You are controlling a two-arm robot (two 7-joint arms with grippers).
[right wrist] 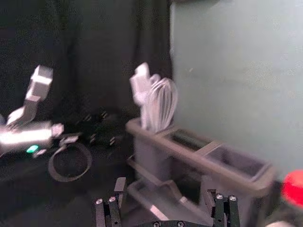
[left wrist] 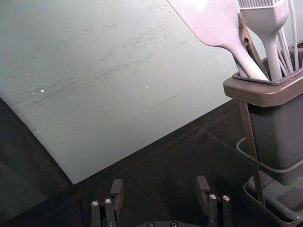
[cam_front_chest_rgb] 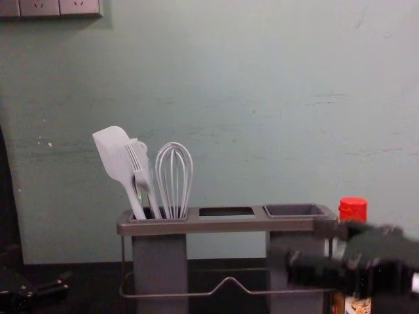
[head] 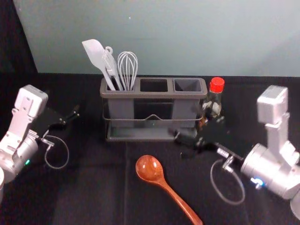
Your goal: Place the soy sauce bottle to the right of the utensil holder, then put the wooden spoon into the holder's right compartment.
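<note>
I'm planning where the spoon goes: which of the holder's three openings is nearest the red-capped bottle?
The empty right compartment, beside the soy sauce bottle; the middle opening lies farther off, and the left compartment, holding the whisk, is farthest.

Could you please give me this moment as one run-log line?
soy sauce bottle: upright, right of utensil holder | wooden spoon: on table | right gripper: open, near holder | left gripper: open, at left
</note>
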